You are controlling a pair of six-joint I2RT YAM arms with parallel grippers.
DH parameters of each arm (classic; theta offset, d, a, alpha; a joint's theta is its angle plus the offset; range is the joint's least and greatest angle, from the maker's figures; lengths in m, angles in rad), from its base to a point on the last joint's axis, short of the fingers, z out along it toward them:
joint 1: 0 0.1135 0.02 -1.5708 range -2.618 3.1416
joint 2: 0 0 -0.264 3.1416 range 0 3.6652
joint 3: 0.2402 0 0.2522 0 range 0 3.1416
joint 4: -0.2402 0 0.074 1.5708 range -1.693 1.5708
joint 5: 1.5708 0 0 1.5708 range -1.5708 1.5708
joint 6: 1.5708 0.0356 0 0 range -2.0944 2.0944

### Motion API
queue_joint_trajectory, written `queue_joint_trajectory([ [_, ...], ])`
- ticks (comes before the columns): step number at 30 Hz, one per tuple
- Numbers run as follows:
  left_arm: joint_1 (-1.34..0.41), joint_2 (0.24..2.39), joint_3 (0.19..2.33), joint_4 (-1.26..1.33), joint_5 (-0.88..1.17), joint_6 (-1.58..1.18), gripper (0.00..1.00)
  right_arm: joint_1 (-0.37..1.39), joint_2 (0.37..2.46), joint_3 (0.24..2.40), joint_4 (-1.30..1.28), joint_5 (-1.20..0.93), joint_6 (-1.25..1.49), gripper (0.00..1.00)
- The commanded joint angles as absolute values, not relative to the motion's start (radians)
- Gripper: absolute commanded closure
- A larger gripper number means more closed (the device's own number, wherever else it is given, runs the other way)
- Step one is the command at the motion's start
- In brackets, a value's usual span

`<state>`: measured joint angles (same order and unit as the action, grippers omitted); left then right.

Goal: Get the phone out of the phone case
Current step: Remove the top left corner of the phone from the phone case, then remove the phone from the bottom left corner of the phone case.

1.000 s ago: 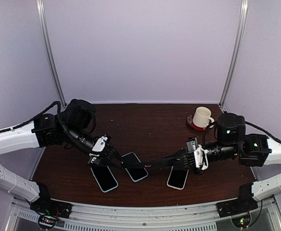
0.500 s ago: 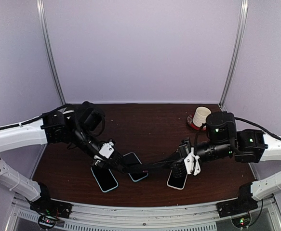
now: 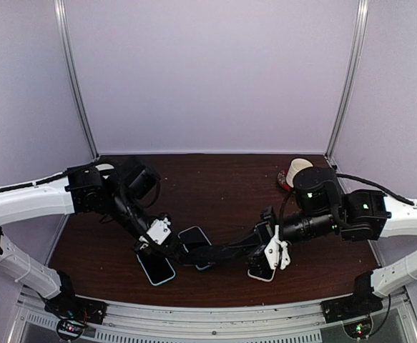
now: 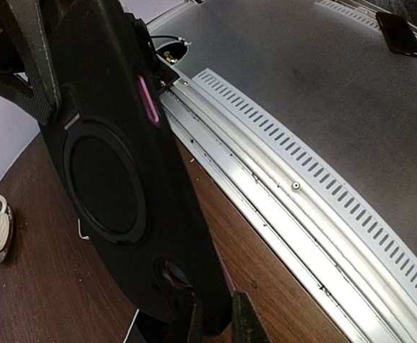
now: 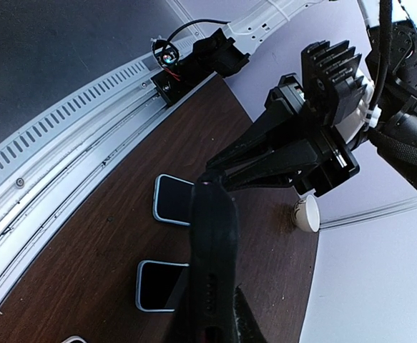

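DESK: What stands at the left?

PHOTOGRAPHER: The left arm (image 3: 86, 193) comes in from the left edge. Its white link is roughly level and its black wrist slopes down toward mid-table. The left gripper (image 3: 174, 249) is clamped on one end of the black phone case (image 3: 215, 253). Its wrist camera shows the fingers (image 4: 187, 321) pinching the case's edge beside the camera cut-out.

DESK: And the case itself?

PHOTOGRAPHER: It is held well above the table, toward the front, spanning the gap between the two grippers. Its back shows a round ring and a pink side button (image 4: 149, 100). I cannot tell whether the phone sits inside.

DESK: The right side?

PHOTOGRAPHER: The right gripper (image 3: 251, 251) is closed on the case's other end, which appears edge-on from that wrist. The right arm (image 3: 351, 211) enters from the right edge with its wrist pointing left.

DESK: The setting?

PHOTOGRAPHER: It is a dark brown table (image 3: 222, 186). Three pale-rimmed handsets lie flat on it:
- The left handset (image 3: 156, 266) lies below the left gripper.
- The middle handset (image 3: 194, 238) is partly under the case.
- The right handset (image 3: 263, 268) lies below the right gripper.

A white mug (image 3: 299, 170) sits on a red coaster (image 3: 285, 186) at the rear right. A slotted metal rail (image 3: 215, 318) runs along the near edge. The walls (image 3: 208, 71) are pale lilac, with a metal post at each back corner.
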<state>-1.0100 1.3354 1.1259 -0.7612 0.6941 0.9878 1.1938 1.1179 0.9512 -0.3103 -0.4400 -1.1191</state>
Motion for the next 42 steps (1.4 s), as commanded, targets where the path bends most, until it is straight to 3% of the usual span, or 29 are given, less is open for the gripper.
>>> queue_joint_trajectory([
  [1, -1.02, 1.34, 1.165, -0.747, 0.694, 1.032, 1.0, 1.203, 1.111, 0.996, -0.295, -0.422, -1.13, 1.0],
  [14, -1.019, 1.439, 1.326, -0.834, 0.591, 1.096, 1.0, 1.232, 1.079, 0.942, -0.33, -0.361, -1.137, 1.0],
  [17, -1.018, 1.454, 1.356, -0.856, 0.551, 1.088, 0.95, 1.235, 1.062, 0.919, -0.335, -0.356, -1.128, 1.0],
  [24, -0.992, 1.397, 1.349, -0.848, 0.55, 0.988, 0.68, 1.236, 0.991, 0.809, -0.213, -0.329, -1.053, 1.0],
  [28, -0.99, 1.274, 1.224, -0.669, 0.485, 0.876, 0.48, 1.237, 0.941, 0.729, -0.061, -0.257, -0.937, 1.0],
  [29, -0.99, 1.233, 1.179, -0.637, 0.463, 0.854, 0.42, 1.236, 0.933, 0.717, -0.025, -0.233, -0.89, 1.0],
  [31, -0.989, 1.155, 1.08, -0.463, 0.386, 0.761, 0.17, 1.237, 0.922, 0.709, 0.024, -0.201, -0.785, 1.0],
  [33, -0.987, 1.082, 0.989, -0.324, 0.312, 0.667, 0.03, 1.237, 0.909, 0.708, 0.057, -0.189, -0.713, 1.0],
  [38, -0.973, 0.943, 0.806, -0.02, 0.164, 0.481, 0.02, 1.238, 0.886, 0.632, 0.351, -0.055, -0.383, 1.0],
  [42, -0.93, 0.907, 0.766, 0.105, 0.248, 0.326, 0.05, 1.237, 0.904, 0.605, 0.532, 0.109, -0.187, 1.0],
])
